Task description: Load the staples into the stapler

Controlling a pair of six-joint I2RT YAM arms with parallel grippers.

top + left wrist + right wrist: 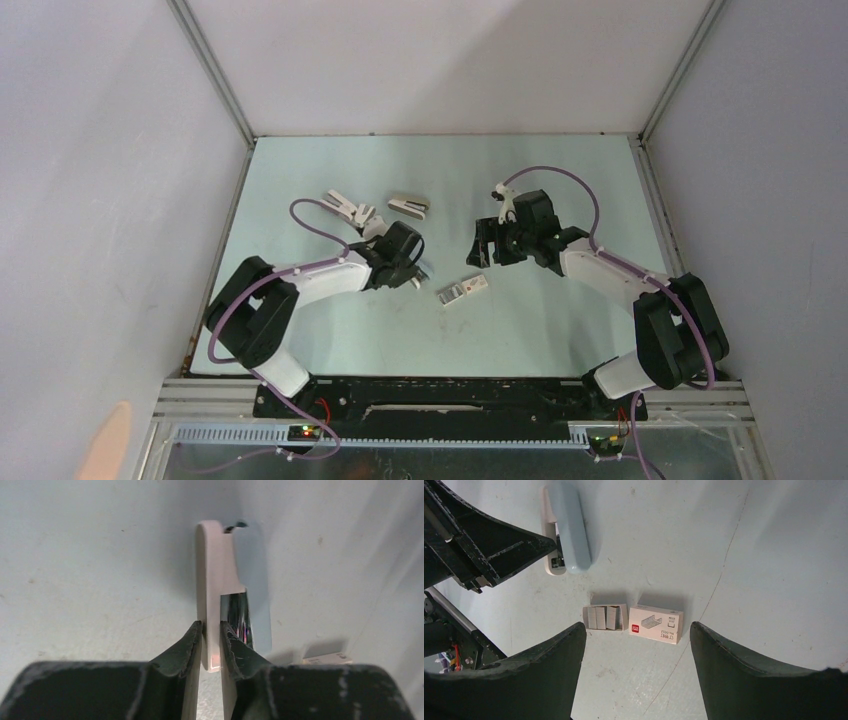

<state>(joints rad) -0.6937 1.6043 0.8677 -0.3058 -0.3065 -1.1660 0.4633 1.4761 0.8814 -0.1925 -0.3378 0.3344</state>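
Note:
The slim pale blue-white stapler [214,575] stands open, its white base pinched between my left gripper's [211,626] fingers, with the silvery metal channel and bluish top just to the right. In the top view the left gripper [410,262] holds it mid-table. The staples box [656,624] lies flat with its grey inner tray [605,617] slid out to the left. It also shows in the top view [463,291]. My right gripper [638,626] is open and empty, hovering above the box. In the top view the right gripper [486,244] is right of the stapler [569,530].
Several staplers or similar tools lie behind the left gripper, one beige and the others white. Grey walls with metal rails enclose the pale table [560,170] on three sides.

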